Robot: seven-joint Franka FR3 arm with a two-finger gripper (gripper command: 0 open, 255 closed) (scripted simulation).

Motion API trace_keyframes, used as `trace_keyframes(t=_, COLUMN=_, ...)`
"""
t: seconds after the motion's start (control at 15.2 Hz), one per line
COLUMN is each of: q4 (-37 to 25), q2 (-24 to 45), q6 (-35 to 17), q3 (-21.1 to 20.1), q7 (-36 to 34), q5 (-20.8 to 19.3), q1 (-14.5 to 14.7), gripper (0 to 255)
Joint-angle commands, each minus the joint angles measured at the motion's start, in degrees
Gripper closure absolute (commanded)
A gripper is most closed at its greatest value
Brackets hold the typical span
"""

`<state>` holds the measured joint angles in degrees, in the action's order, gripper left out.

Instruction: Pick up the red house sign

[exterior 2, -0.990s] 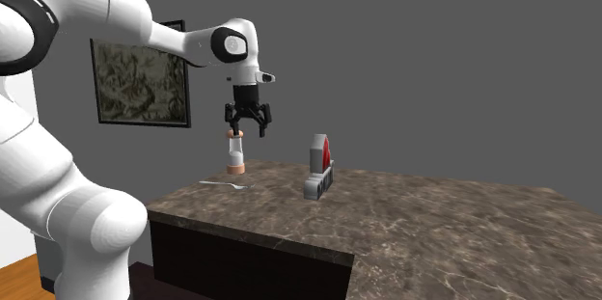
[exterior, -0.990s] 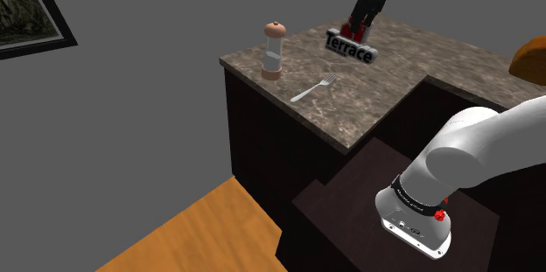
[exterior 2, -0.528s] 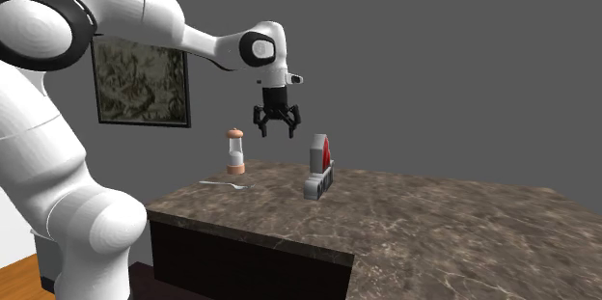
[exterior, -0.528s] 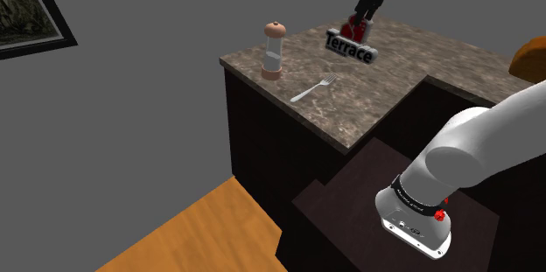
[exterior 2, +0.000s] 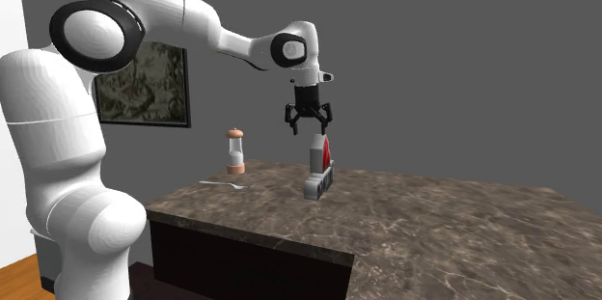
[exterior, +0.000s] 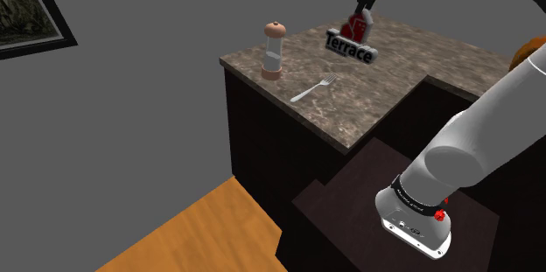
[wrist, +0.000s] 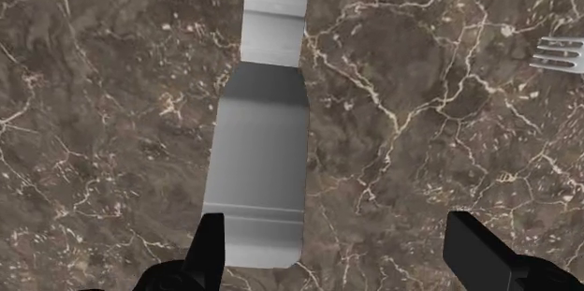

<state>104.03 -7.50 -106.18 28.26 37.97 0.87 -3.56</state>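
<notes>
Arm outstretched, pincer (exterior 2: 309, 129) (fingers apart) abv red sign (exterior 2: 317, 167)

Marbled counter (exterior: 378, 95): house sign (exterior: 351, 48), fork (exterior: 313, 90), grinder (exterior: 273, 51)

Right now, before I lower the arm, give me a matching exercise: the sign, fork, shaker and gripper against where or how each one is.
Things
1. house sign
2. fork
3. shaker
4. gripper

States
A. lying flat on the countertop
B. open, above the sign, not touching it
C. upright near the counter's corner
D. upright on a grey base lettered "Terrace"

Pairs: 1-D, 2-A, 3-C, 4-B
</notes>
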Motion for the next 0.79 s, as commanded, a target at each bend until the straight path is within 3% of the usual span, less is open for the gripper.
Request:
trace_keyframes(t=0.0, q4=-4.2, q2=4.2, q6=0.0, q3=1.9, q7=3.6, q5=2.5, q1=-0.6, gripper=0)
trace_keyframes(t=0.07, q4=-6.1, q2=6.0, q6=0.2, q3=2.5, q7=4.9, q5=3.6, q1=-1.0, gripper=0)
trace_keyframes(t=0.66, q4=0.1, q2=5.7, q6=-5.7, q3=2.3, q7=5.2, q5=3.5, q1=-1.1, gripper=0)
trace_keyframes(t=0.73, q4=0.1, q2=5.7, q6=-5.7, q3=2.3, q7=5.3, q5=3.6, q1=-1.1, gripper=255)
